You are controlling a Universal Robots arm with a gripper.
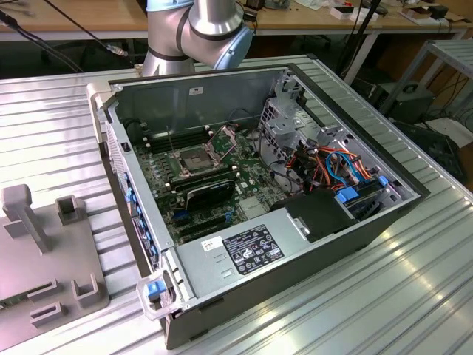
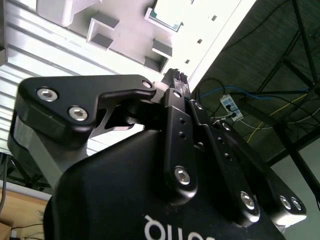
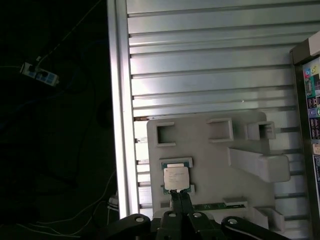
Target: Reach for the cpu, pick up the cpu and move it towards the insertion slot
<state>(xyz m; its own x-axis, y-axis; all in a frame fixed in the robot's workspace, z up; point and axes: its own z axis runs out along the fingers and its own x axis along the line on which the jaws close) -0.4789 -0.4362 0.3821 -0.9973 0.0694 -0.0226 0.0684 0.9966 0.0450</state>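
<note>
While the claw (image 3: 180,197) hovers with its fingers pressed together (nothing between them), the cpu (image 3: 176,178) lies flat in a pocket of the grey holder plate (image 3: 210,150) just beyond its tips, on the ribbed worktop (image 3: 200,75). Well apart from the claw, the insertion slot (image 1: 192,159) sits inside the open computer case (image 1: 192,92).

cpu (image 3: 176,178) on fixture plate (image 3: 200,150); insertion slot (image 1: 194,159) inside computer case (image 1: 192,96).
</note>
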